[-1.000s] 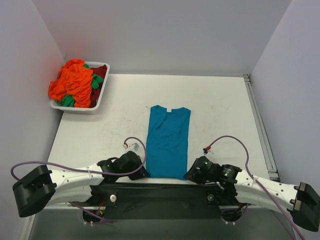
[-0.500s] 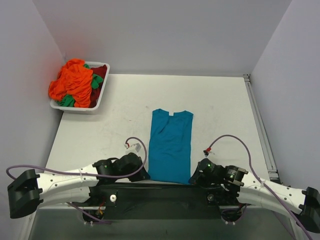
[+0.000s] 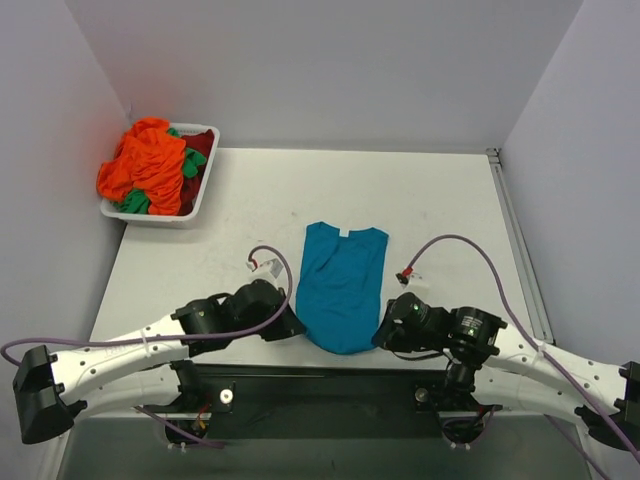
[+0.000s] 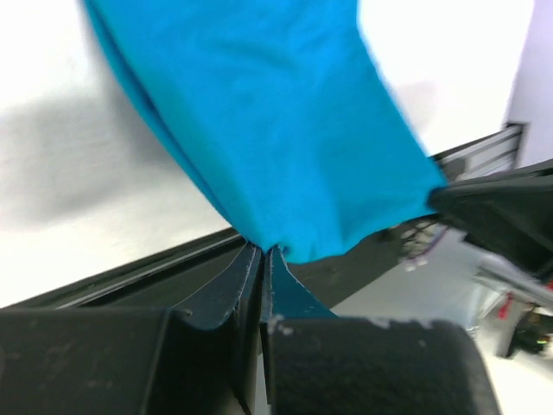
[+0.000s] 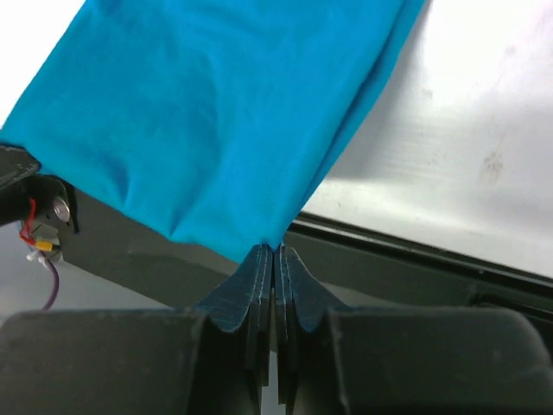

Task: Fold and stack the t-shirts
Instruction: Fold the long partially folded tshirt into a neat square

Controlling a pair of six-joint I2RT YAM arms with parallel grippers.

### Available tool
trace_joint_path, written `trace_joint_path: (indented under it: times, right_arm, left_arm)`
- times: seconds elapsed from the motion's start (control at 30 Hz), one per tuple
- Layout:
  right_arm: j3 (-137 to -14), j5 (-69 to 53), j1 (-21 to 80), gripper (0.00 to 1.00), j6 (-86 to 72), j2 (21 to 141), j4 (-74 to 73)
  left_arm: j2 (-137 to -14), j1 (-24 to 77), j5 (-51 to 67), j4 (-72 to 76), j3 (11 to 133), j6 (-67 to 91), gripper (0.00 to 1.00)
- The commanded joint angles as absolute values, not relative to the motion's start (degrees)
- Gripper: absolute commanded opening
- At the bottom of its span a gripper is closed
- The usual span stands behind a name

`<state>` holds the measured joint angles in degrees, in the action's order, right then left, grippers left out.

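Note:
The teal-blue t-shirt (image 3: 342, 285) lies lengthwise in the middle of the table, collar at the far end, its near hem lifted off the surface and sagging between my grippers. My left gripper (image 3: 291, 327) is shut on the hem's left corner; the cloth (image 4: 259, 130) hangs from the fingertips in the left wrist view. My right gripper (image 3: 381, 335) is shut on the hem's right corner, and the cloth (image 5: 225, 112) shows in the right wrist view. Orange, green and dark red t-shirts (image 3: 150, 165) are heaped in the tray.
A white plastic tray (image 3: 205, 185) stands at the table's back left corner. Grey walls close in the left, back and right. A metal rail (image 3: 520, 260) runs along the table's right edge. The dark base bar (image 3: 320, 385) lies along the near edge.
Both grippers have moved away from the near edge and up, carrying the shirt's hem. The shirt looks shorter and its near end now bulges between the grippers.

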<state>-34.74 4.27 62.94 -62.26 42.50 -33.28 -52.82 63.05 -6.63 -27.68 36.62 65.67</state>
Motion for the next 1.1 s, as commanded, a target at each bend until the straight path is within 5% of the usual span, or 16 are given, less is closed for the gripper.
trace_joint_path:
  times: [0.0,0.53,1.07]
  right_arm:
    - [-40.0,8.7,60.2,0.00,-58.1,45.3,-38.2]
    - [-57.2,-3.2,33.1,0.00,-40.8,60.8,-34.2]
    - [-86.0,-19.2,11.3,0.00,-35.7,106.7,-22.3]
  left_arm:
    - [-54.6,58.5,-4.6,-28.3,41.7,61.7,0.00]
    - [-77.2,39.4,8.9,-20.7,63.5,53.3,0.00]
    - [-122.7,23.3,23.9,-11.2,97.8,50.4,0.00]
